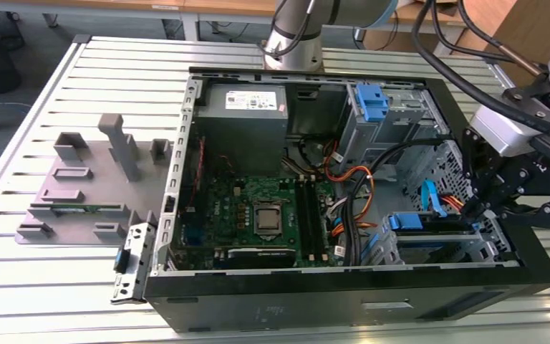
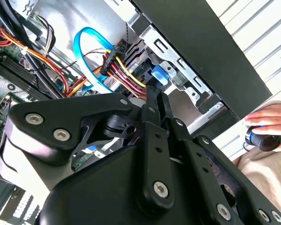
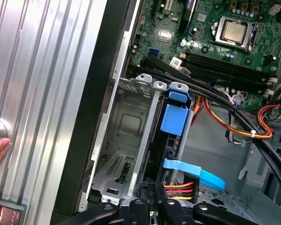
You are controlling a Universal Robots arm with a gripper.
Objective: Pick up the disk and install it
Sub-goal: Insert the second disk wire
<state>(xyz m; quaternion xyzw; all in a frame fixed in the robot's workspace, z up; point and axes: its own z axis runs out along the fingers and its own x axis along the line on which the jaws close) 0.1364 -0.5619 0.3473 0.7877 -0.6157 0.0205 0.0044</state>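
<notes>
Fig.: gripper (image 2: 152,101) fingers closed on power cable connector, just behind disk (image 3: 171,136) seated in drive cage (image 3: 126,140). Disk likely rigid, heavyish, fragile; grip blue carrier edges.

Open black computer case (image 1: 351,297) on slatted metal table (image 1: 55,287), grey fixture plate (image 1: 74,193) beside it.
</notes>
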